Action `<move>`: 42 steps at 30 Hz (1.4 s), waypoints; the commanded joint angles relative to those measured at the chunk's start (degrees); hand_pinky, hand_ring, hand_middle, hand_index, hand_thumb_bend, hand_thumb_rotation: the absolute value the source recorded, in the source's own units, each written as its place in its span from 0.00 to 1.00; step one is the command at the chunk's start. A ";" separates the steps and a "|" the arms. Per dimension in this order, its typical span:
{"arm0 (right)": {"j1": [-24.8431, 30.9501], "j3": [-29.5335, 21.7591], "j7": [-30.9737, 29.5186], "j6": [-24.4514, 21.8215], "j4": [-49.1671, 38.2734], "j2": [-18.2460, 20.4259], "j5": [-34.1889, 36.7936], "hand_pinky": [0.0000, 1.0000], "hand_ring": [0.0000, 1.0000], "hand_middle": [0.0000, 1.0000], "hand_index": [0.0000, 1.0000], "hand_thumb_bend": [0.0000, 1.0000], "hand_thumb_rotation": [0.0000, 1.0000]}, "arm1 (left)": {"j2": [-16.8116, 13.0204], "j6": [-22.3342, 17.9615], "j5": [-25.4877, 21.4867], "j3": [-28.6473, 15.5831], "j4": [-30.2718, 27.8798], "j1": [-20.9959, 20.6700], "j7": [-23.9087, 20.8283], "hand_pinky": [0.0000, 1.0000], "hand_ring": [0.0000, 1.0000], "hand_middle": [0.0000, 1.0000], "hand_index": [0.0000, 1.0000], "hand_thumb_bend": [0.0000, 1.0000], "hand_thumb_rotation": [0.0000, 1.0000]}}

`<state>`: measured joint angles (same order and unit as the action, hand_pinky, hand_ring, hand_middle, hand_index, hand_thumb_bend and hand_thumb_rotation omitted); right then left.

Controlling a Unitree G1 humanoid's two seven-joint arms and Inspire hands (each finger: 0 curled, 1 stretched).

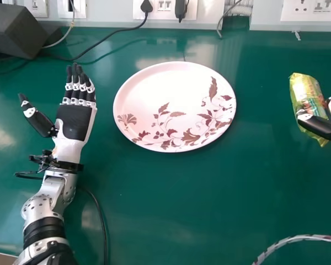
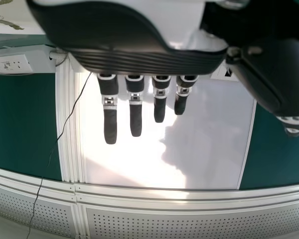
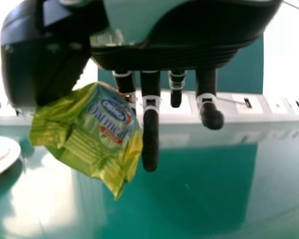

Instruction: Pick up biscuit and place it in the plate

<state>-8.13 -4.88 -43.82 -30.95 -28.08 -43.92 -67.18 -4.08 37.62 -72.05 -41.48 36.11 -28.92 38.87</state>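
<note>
We pinch the biscuit (image 1: 306, 93) between thumb and fingers of our right hand (image 1: 324, 127); our left hand (image 1: 74, 121) has straight fingers

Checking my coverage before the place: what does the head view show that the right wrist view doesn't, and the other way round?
Head view alone: the open left hand, the black box and the leaf pattern on the plate.

Right wrist view alone: the extended fingers of the right hand past the biscuit packet, and the green wall panel.

Both: the held packet, part of the right hand, some of the plate, the green table.
</note>
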 commanded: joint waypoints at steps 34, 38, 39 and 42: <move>-9.81 -2.87 -7.48 4.28 -10.46 2.06 -4.14 0.05 0.17 0.31 0.52 0.51 0.37 | 1.23 -1.04 2.09 -0.61 4.95 3.09 1.59 0.76 0.84 0.97 1.00 1.00 0.70; -10.75 -2.83 -8.07 5.43 -11.45 2.39 -4.55 0.05 0.17 0.31 0.52 0.51 0.40 | 1.17 -1.03 2.28 -0.50 5.14 3.18 1.78 0.72 0.83 0.96 1.00 1.00 0.70; -10.92 -2.86 -8.18 5.84 -11.66 2.31 -4.55 0.05 0.17 0.31 0.52 0.52 0.40 | 1.28 -1.04 2.23 -0.54 5.00 3.26 1.55 0.71 0.83 0.96 1.00 1.00 0.70; -11.10 -3.39 -7.59 7.49 -12.05 2.06 -3.40 0.05 0.17 0.31 0.53 0.52 0.41 | 1.40 -1.30 2.37 -0.46 5.05 3.42 1.93 0.68 0.82 0.95 1.00 1.00 0.73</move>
<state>-17.99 -7.66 -51.96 -24.15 -39.06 -42.02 -70.92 -4.37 36.70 -70.86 -41.48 38.24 -29.88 40.55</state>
